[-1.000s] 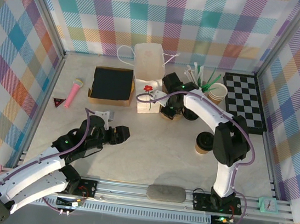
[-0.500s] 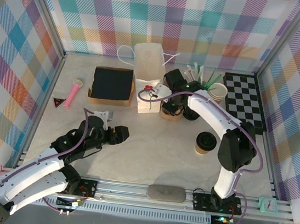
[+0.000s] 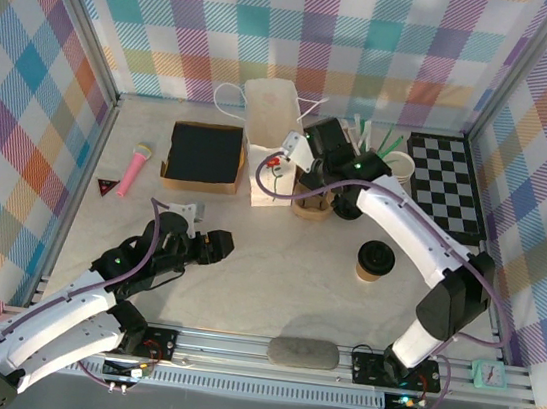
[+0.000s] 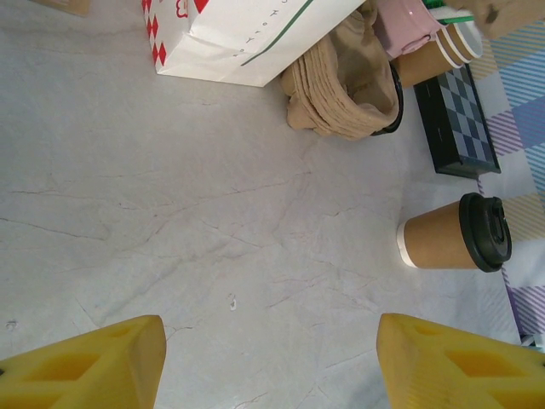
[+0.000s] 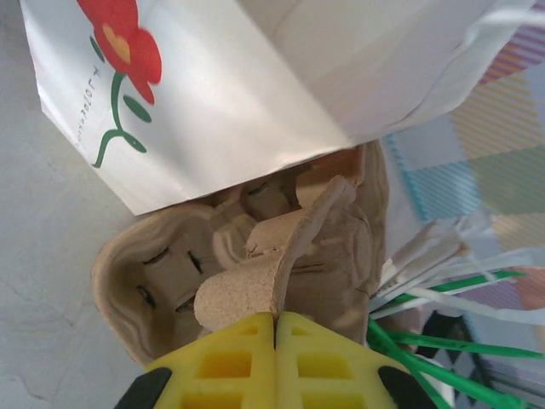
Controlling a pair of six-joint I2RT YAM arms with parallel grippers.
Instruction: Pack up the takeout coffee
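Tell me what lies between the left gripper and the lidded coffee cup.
Bare tabletop; the top view shows nothing standing between the left gripper and the coffee cup.

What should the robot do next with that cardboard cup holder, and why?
Probably lift the pulp cup carrier straight up a little. The right arm's jaws are shut on its middle tab, and the lidded coffee cup stands by itself nearby with no holder under it.
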